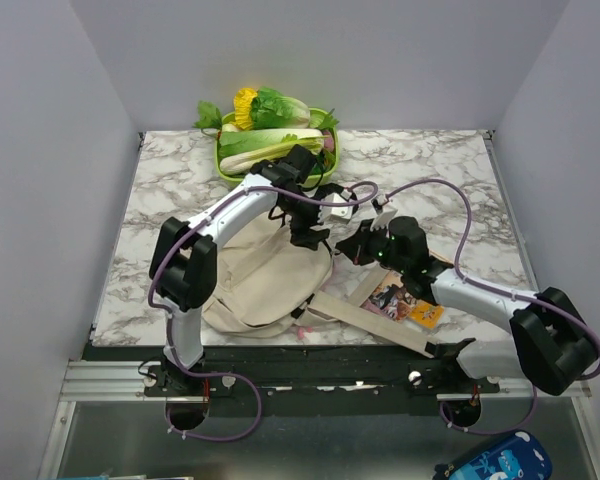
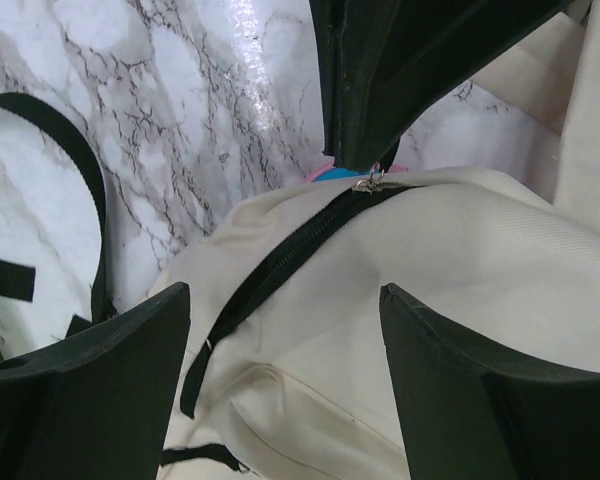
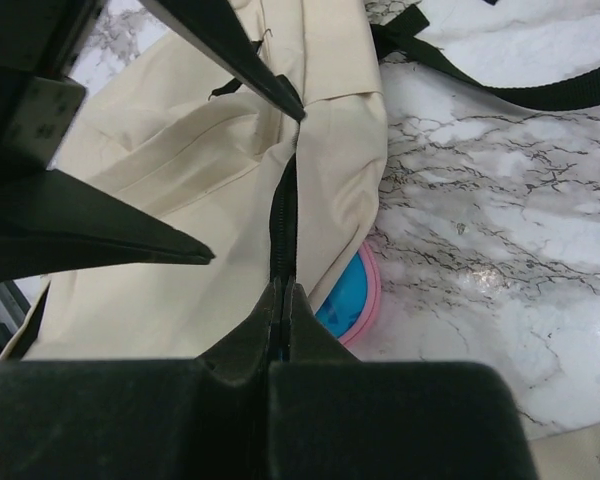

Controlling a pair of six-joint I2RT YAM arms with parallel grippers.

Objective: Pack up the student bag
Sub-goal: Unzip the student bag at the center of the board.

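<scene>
The beige student bag (image 1: pixel 260 285) lies flat on the marble table, its black zipper (image 2: pixel 280 265) running across the top and closed along the part I see. My right gripper (image 3: pixel 283 285) is shut on the zipper pull (image 2: pixel 368 183) at the bag's edge. My left gripper (image 2: pixel 285 290) is open just above the bag's canvas (image 2: pixel 460 260), straddling the zipper, touching nothing I can see. In the top view the left gripper (image 1: pixel 310 238) and right gripper (image 1: pixel 352 245) are close together over the bag's right end. A pink-rimmed blue item (image 3: pixel 348 295) peeks from under the bag there.
A green tray (image 1: pixel 223 165) of vegetables stands at the back. A colourful booklet (image 1: pixel 410 300) and a wide beige strap (image 1: pixel 365 320) lie right of the bag. Black straps (image 3: pixel 520 95) lie on the marble. A blue case (image 1: pixel 490 460) lies below the table edge.
</scene>
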